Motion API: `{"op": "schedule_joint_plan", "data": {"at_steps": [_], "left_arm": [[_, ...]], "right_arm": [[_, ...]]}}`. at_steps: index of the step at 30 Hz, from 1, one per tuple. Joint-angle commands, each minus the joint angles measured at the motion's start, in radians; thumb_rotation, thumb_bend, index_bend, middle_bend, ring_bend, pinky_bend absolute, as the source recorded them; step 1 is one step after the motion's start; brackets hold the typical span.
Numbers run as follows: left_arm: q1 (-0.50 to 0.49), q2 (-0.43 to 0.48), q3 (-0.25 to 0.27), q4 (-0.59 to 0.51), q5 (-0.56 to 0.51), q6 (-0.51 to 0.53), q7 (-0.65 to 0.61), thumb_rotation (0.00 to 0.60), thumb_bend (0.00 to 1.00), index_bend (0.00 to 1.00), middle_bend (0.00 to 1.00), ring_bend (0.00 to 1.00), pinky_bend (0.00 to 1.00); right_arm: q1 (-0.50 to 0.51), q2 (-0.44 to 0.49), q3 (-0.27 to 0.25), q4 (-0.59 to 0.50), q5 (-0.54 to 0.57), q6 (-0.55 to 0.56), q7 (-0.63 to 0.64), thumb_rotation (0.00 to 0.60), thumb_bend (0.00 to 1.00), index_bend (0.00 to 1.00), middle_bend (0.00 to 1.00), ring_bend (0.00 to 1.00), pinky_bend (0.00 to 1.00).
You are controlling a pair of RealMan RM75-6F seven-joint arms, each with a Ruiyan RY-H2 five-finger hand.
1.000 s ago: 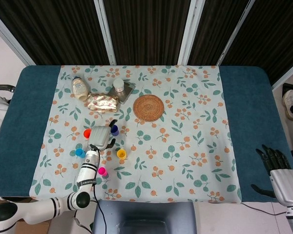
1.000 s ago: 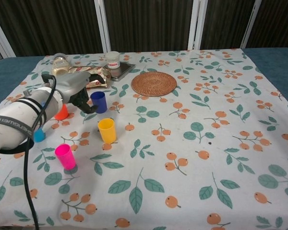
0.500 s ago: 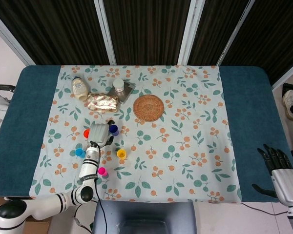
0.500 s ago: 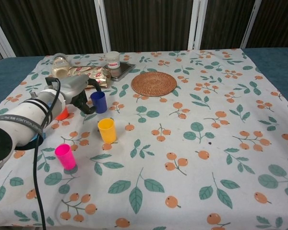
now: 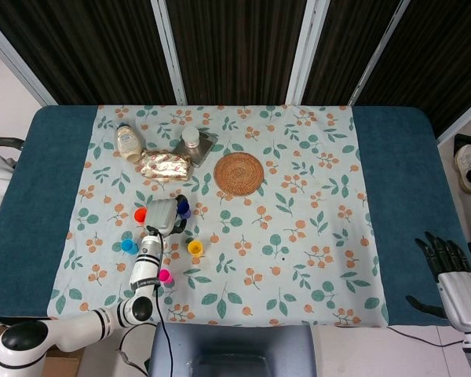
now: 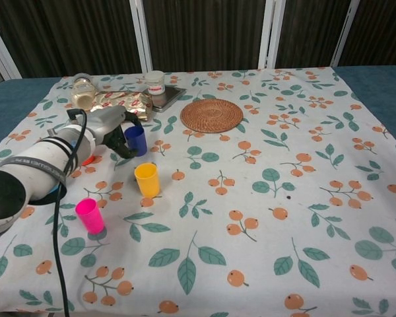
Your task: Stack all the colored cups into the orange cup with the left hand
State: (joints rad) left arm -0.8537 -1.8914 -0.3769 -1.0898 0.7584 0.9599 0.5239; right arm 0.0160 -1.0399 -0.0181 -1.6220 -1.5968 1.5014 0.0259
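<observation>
The dark blue cup [image 6: 135, 140] [image 5: 185, 209] stands upright on the floral cloth. My left hand [image 6: 107, 126] [image 5: 163, 216] is right beside it on its left, one finger arched over the cup's far rim and the thumb lower down; a firm grip cannot be made out. Just left of that hand is the orange cup [image 5: 139, 214] [image 6: 88, 159], mostly hidden by the arm in the chest view. The yellow cup [image 6: 147, 179] [image 5: 195, 248], pink cup [image 6: 90, 215] [image 5: 165, 276] and light blue cup [image 5: 129, 246] stand apart nearer the front. My right hand [image 5: 447, 263] hangs empty, fingers apart, off the table's right front corner.
A round woven mat [image 6: 212, 115] lies right of the blue cup. Behind the left hand are a foil packet [image 6: 121, 101], a jar [image 6: 83, 91] and a small white-lidded jar [image 6: 155, 82] on a dark tray. The left arm's cable [image 6: 59, 264] trails over the front left cloth.
My left hand has edged further from me and closer to the dark blue cup, its finger now over the rim. No cup has moved. The right hand has not moved.
</observation>
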Motion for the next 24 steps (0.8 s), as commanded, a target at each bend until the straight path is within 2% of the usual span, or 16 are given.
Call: {"op": "schedule_joint_plan", "data": {"at_steps": [1, 5, 9, 16, 19, 22, 24], "left_arm": [[-0.002, -0.003, 0.000, 0.005, 0.003, 0.002, -0.009, 0.600, 0.36, 0.39, 1.00, 1.00, 1.00], [-0.005, -0.007, 0.002, 0.016, 0.008, 0.011, -0.014, 0.600, 0.36, 0.50, 1.00, 1.00, 1.00], [0.000, 0.003, 0.001, -0.004, 0.033, 0.036, -0.032, 0.600, 0.37, 0.54, 1.00, 1.00, 1.00], [0.049, 0.107, 0.001, -0.183, 0.107, 0.123, -0.070, 0.600, 0.37, 0.56, 1.00, 1.00, 1.00], [0.064, 0.136, 0.007, -0.225, 0.118, 0.137, -0.070, 0.600, 0.36, 0.56, 1.00, 1.00, 1.00], [0.133, 0.239, 0.055, -0.335, 0.163, 0.191, -0.067, 0.600, 0.36, 0.56, 1.00, 1.00, 1.00], [0.156, 0.272, 0.075, -0.361, 0.169, 0.190, -0.077, 0.600, 0.37, 0.56, 1.00, 1.00, 1.00]], "right_arm": [[0.000, 0.000, 0.000, 0.000, 0.000, 0.000, 0.000, 0.600, 0.19, 0.00, 0.00, 0.00, 0.00], [0.000, 0.000, 0.000, 0.000, -0.001, 0.000, 0.000, 0.600, 0.19, 0.00, 0.00, 0.00, 0.00], [0.000, 0.000, 0.000, 0.000, 0.000, -0.001, 0.000, 0.600, 0.19, 0.00, 0.00, 0.00, 0.00], [0.002, -0.001, -0.002, 0.001, -0.002, -0.006, -0.002, 0.600, 0.19, 0.00, 0.00, 0.00, 0.00], [0.002, 0.000, -0.003, 0.001, -0.004, -0.006, -0.002, 0.600, 0.18, 0.00, 0.00, 0.00, 0.00], [0.000, -0.002, -0.004, 0.000, -0.008, -0.002, -0.005, 0.600, 0.19, 0.00, 0.00, 0.00, 0.00], [-0.001, -0.004, -0.006, 0.000, -0.010, -0.001, -0.008, 0.600, 0.19, 0.00, 0.00, 0.00, 0.00]]}}
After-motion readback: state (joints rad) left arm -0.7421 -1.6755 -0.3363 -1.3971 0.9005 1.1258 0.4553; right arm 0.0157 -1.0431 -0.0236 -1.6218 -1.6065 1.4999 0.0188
